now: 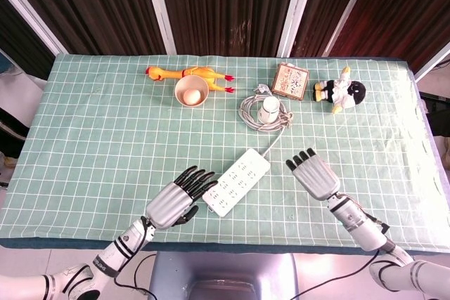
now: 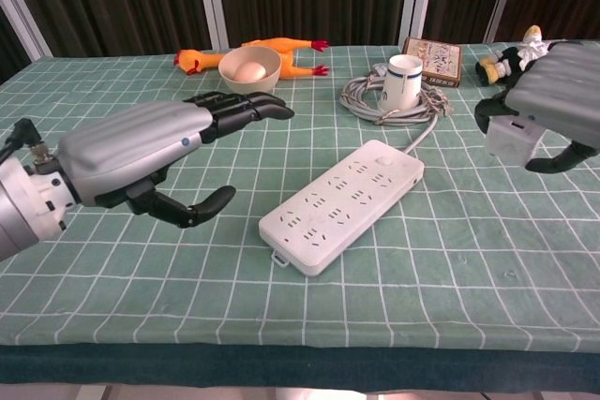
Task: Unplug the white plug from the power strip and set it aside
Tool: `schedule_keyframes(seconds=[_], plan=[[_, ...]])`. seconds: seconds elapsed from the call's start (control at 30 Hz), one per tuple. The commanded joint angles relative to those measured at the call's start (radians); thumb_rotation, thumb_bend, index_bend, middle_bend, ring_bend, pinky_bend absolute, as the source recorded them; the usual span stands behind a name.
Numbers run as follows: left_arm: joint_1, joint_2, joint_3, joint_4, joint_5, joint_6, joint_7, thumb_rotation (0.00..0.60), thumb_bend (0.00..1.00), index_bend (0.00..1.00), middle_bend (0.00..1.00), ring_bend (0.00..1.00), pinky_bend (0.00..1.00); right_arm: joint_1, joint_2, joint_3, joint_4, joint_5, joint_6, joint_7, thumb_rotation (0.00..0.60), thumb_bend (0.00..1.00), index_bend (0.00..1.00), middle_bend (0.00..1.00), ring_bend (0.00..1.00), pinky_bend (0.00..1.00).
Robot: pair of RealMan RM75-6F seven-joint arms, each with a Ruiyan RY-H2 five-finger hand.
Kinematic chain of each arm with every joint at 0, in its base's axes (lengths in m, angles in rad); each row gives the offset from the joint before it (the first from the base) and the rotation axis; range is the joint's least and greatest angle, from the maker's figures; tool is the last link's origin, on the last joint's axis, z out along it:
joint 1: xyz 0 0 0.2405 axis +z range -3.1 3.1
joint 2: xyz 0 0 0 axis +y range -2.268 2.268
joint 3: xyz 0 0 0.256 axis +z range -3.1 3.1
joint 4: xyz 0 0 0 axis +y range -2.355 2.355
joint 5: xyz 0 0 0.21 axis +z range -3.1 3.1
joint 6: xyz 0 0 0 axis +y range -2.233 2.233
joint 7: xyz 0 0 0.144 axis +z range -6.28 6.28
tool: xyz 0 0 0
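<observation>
The white power strip lies diagonally near the table's front edge, with no plug in its sockets. The white plug is off the strip and held under my right hand at the right edge of the chest view, above the cloth. In the head view my right hand is to the right of the strip and hides the plug. My left hand hovers to the left of the strip with its fingers spread, holding nothing and clear of the strip.
A bowl with an egg and a rubber chicken lie at the back. A cup inside a coiled grey cable sits behind the strip. A small box and a plush penguin are at the back right.
</observation>
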Motion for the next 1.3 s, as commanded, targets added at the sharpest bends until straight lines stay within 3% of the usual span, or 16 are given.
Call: schedule_keyframes(seconds=[0.03,0.2,0.33,0.43,0.57,0.63,0.77,0.9,1.03,1.13,1.3], plan=[[0.007,-0.004,0.001,0.045,-0.035,-0.026,-0.01,0.6,0.51,0.0,0.0,0.0,0.0,-0.009,-0.033,-0.025,0.073,0.018,-0.067,-0.051,0.6,0.43,0.9,0.69,0.52,0.6],[0.012,-0.018,0.0,0.106,-0.07,-0.052,-0.035,0.6,0.49,0.0,0.0,0.0,0.0,-0.004,-0.078,-0.019,0.129,0.035,-0.111,-0.078,0.6,0.43,0.78,0.65,0.47,0.56],[0.014,-0.02,0.0,0.125,-0.067,-0.049,-0.057,0.6,0.49,0.0,0.0,0.0,0.0,0.001,-0.062,-0.012,0.097,0.064,-0.155,-0.092,0.6,0.43,0.45,0.43,0.32,0.43],[0.016,-0.021,0.002,0.133,-0.064,-0.048,-0.067,0.6,0.49,0.0,0.0,0.0,0.0,0.004,-0.04,-0.005,0.052,0.093,-0.189,-0.114,0.6,0.35,0.18,0.27,0.19,0.33],[0.017,-0.02,0.003,0.135,-0.062,-0.047,-0.071,0.6,0.49,0.0,0.0,0.0,0.0,0.003,-0.026,-0.004,0.025,0.105,-0.199,-0.12,0.6,0.26,0.02,0.14,0.09,0.24],[0.019,-0.007,0.004,0.122,-0.055,-0.041,-0.079,0.6,0.49,0.0,0.0,0.0,0.0,-0.01,0.016,-0.003,-0.049,0.106,-0.18,-0.075,0.6,0.2,0.0,0.07,0.02,0.18],[0.028,0.045,0.019,0.062,-0.027,-0.023,-0.088,0.6,0.49,0.0,0.0,0.0,0.0,-0.049,0.126,-0.004,-0.212,0.092,-0.102,-0.002,0.6,0.16,0.0,0.01,0.0,0.09],[0.068,0.152,0.048,-0.03,0.0,0.034,-0.088,0.6,0.49,0.0,0.0,0.0,0.0,-0.151,0.242,0.005,-0.373,0.056,0.106,0.132,0.6,0.15,0.0,0.0,0.0,0.03],[0.16,0.269,0.073,-0.099,-0.005,0.155,-0.061,0.6,0.49,0.0,0.0,0.0,0.0,-0.295,0.324,0.009,-0.468,0.116,0.296,0.152,0.6,0.15,0.0,0.0,0.0,0.0],[0.245,0.296,0.08,-0.077,-0.02,0.272,-0.058,0.6,0.49,0.0,0.0,0.0,0.0,-0.37,0.337,0.026,-0.482,0.215,0.359,0.174,0.6,0.15,0.0,0.0,0.0,0.0],[0.375,0.294,0.114,0.048,-0.055,0.381,-0.148,0.6,0.49,0.0,0.0,0.0,0.0,-0.462,0.302,0.055,-0.393,0.334,0.384,0.385,0.6,0.15,0.0,0.0,0.0,0.0]])
